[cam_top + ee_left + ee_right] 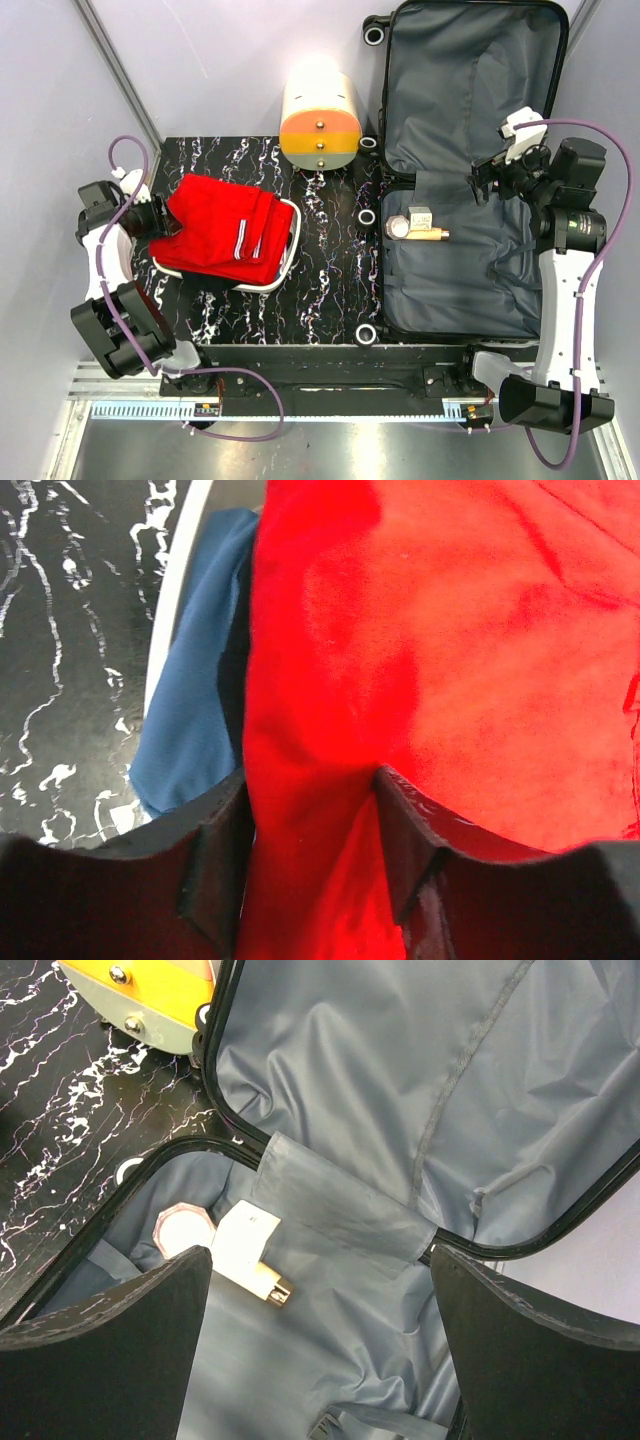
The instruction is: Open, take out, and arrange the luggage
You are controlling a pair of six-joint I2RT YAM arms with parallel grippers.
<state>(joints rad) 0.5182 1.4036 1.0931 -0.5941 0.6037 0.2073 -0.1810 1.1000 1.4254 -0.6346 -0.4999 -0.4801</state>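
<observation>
left gripper (312, 780) straddles red garment (220, 228) on the 9 o'clock tray (296, 228), grip unclear; right gripper (320, 1255) gapes over the open luggage (470, 90), bottles (418, 226) left inside.

Nothing legible anywhere: no brand, number or sign to be read. White label on the small box (420, 216) inside the luggage (470, 150), near its left edge, perhaps printed, but too small and blurred to make out.
</observation>
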